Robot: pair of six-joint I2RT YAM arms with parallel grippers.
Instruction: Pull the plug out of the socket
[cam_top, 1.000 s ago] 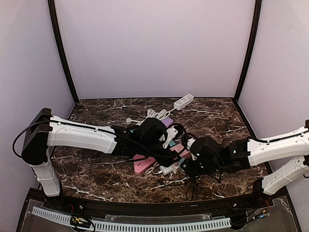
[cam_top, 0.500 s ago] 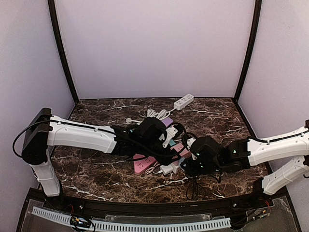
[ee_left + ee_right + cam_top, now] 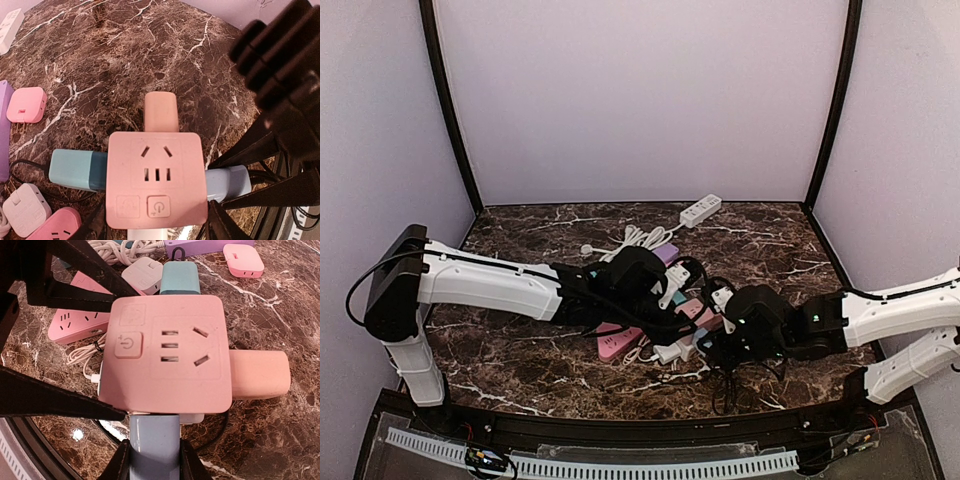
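One dark marble tabletop (image 3: 520,240) carried two white-and-black arms: the left arm (image 3: 490,285) and the right arm (image 3: 890,315), both reaching to the middle of the surface.

Three power strips lay there:
- one white power strip (image 3: 700,209), at the far edge, well apart from the grippers;
- one purple power strip (image 3: 667,254), behind the cluster;
- one flat pink power strip (image 3: 618,340), near the front of the cluster.

One bundle of white cable (image 3: 635,237) lay beside the purple power strip.

One pink cube socket (image 3: 156,180) sat between the two grippers. Its upward face showed one free outlet set and one power button. The left gripper (image 3: 156,222) pinched this cube, one dark finger against each of two opposite sides.

Three plugs stood in the side faces of the cube:
- one salmon block plug (image 3: 160,111), on the side away from the left gripper;
- one teal block plug (image 3: 75,170), on the side toward the purple power strip;
- one light blue block plug (image 3: 154,445), on the opposite side, seated against the cube. The right gripper (image 3: 154,460) was pressed onto it, one finger touching each flank.

Two loose adapters lay on the tabletop: one small pink adapter (image 3: 26,104), near the purple power strip, and one small white adapter (image 3: 25,215), just beside the teal plug.
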